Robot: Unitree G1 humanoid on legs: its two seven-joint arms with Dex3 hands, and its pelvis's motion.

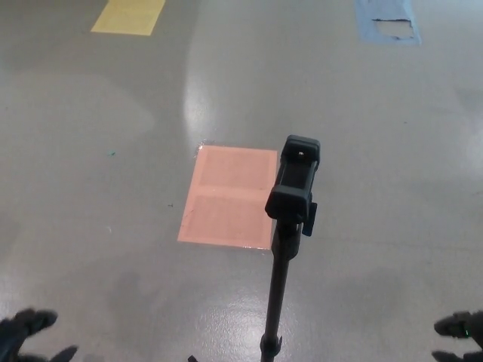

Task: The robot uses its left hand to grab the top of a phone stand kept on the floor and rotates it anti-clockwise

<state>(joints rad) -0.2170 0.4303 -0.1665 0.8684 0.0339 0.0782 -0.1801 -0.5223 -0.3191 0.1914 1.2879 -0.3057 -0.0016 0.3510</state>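
1. Phone stand (290, 226) stands upright on the grey floor (377, 151), near picture centre. Its black clamp head (296, 177) sits atop a thin pole (277, 294); the base is cut off by the lower edge. Nothing touches it.
2. Clamp head faces roughly away and up the picture. From one moment I cannot say whether that heading is a turned one or not; the scene fits both a stand awaiting a twist and one already twisted and let go.
3. Left hand (26, 335) shows only as dark fingertips at the bottom-left corner, well apart from the stand, low and out to the side. It holds nothing. Fingers look spread, though blur and cropping make this unsure.
4. Right hand (462, 335) shows at the bottom-right corner, also well apart from the stand. Too little shows to tell its opening.
5. Pink floor patch (226, 196) lies just behind the stand; yellow patch (128, 15) and blue patch (389, 21) lie far off.
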